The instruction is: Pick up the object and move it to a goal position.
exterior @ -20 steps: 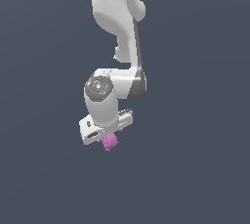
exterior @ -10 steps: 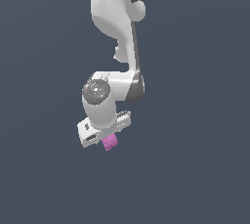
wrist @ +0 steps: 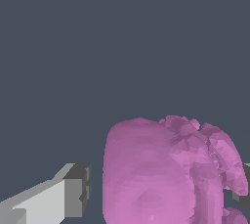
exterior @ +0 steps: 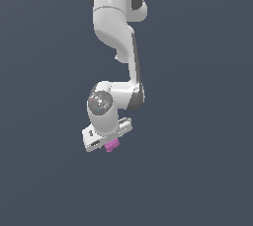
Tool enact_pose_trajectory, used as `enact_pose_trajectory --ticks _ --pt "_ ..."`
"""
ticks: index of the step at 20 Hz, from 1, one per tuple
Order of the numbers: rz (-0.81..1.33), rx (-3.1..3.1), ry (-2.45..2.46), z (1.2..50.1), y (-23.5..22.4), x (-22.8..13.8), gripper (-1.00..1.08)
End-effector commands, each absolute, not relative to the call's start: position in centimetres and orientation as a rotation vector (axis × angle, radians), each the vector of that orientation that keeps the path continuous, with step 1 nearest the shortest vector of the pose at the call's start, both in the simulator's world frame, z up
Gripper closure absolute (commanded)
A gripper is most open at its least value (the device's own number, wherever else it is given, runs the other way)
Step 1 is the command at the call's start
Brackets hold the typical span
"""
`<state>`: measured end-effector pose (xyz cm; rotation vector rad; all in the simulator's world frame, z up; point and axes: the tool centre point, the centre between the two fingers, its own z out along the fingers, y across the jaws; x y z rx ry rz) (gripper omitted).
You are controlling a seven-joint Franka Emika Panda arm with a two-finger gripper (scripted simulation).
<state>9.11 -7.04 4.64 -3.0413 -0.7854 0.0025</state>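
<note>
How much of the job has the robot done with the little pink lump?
The picking up is not done yet: the small magenta-pink lumpy chunk lies between the white gripper's open fingers, not yet gripped. In the wrist view it fills the space beside one grey-tipped finger. Carrying has not begun. Reaching the goal is left, and no goal marker shows in either view.

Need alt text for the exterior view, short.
A white Panda arm hangs down against a plain dark grey background, its pincer open around a small magenta-pink lumpy object that sticks out below it. Nothing else shows in the view: no table and no goal marker.
</note>
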Motion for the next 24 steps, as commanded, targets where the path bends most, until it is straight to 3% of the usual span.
enact_pose_trajectory --ticks 1,5,6,24 --pt "0.0 -3.042 -0.787 3.98 -7.04 9.17 -0.92" --pt "0.0 -3.042 -0.787 4.04 -7.04 9.3 -0.92" --pt "0.0 -3.042 -0.787 4.04 -7.04 9.3 1.08" --pt "0.0 -3.042 -0.787 4.62 -7.76 8.52 1.08"
